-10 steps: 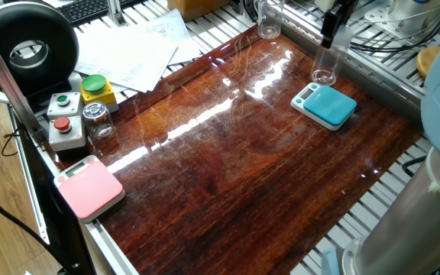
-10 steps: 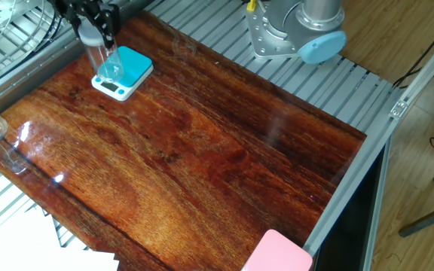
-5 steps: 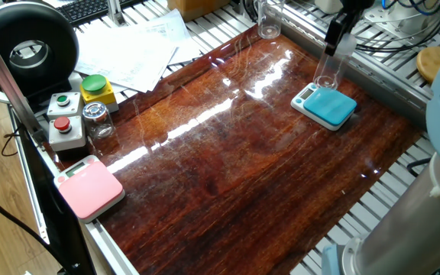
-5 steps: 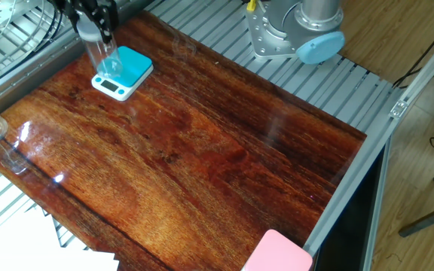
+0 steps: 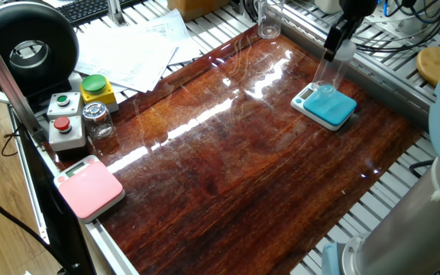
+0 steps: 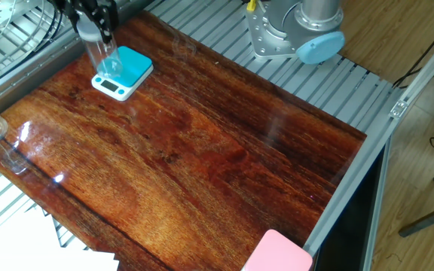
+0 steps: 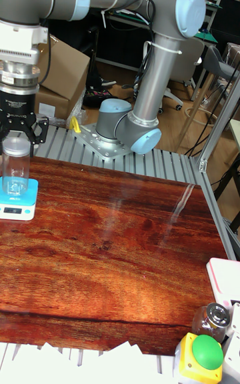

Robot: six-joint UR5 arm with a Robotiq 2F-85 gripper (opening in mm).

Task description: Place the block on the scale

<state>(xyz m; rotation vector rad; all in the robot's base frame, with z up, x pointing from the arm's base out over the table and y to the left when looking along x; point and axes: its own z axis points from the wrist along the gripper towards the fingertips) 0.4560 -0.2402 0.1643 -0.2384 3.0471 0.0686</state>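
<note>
The block (image 5: 328,74) is a clear plastic jar with a frosted top, held upright at that top by my gripper (image 5: 339,46), which is shut on it. Its base stands over the teal-blue scale (image 5: 333,108), near the white display edge; I cannot tell whether it touches. From the other fixed view, the gripper (image 6: 96,24) holds the block (image 6: 105,59) above the scale (image 6: 129,66) at the far left of the table. In the tall view, the gripper (image 7: 17,139), block (image 7: 16,167) and scale (image 7: 23,205) line up vertically at the left edge.
A pink scale (image 5: 88,188) lies at the near left corner, beside a small glass jar with a metal lid (image 5: 98,119) and button boxes (image 5: 67,122). Another clear jar (image 5: 269,20) stands at the far edge. Papers (image 5: 136,46) lie off the table. The arm's base (image 6: 300,30) is bolted to the slatted frame.
The gripper has carried the block a little sideways and down, from beside the teal scale's edge to over its top.
</note>
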